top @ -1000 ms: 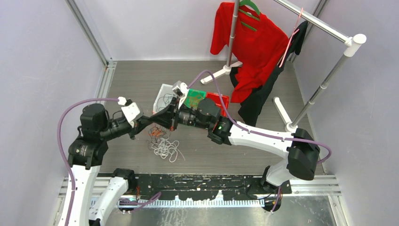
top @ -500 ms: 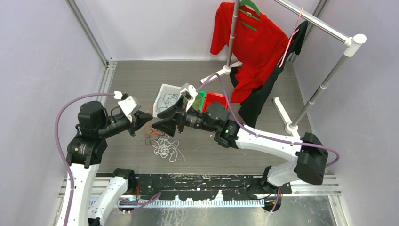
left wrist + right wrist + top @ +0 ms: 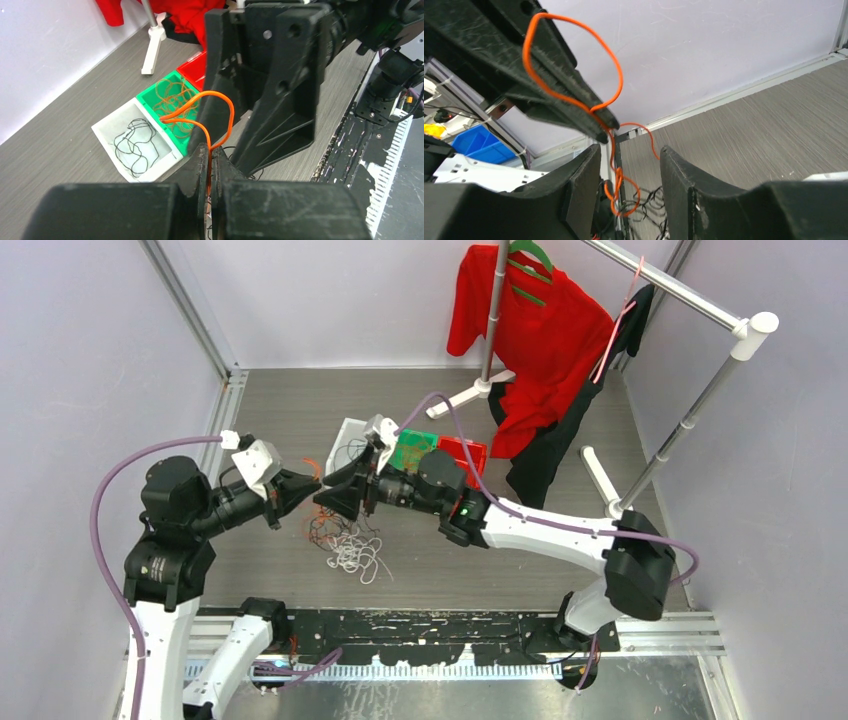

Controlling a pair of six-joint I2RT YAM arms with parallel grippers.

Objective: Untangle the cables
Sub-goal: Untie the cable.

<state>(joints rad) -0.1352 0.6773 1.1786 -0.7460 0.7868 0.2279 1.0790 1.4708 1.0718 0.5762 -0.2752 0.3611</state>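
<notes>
The cables lie in a loose orange, black and white tangle on the table below both grippers. My left gripper is shut on one orange cable, which loops up out of its tips. That orange cable hangs down twisted between the fingers of my right gripper, which is open and faces the left gripper tip to tip. The right gripper clamps nothing. Black strands trail under the orange one.
A white bin with black cable, a green bin with orange cable and a red bin stand behind the grippers. A clothes rack with a red shirt stands at the back right.
My right gripper went from shut to open. The left gripper closed on the orange cable and its arm rose, lifting the strand off the pile.
</notes>
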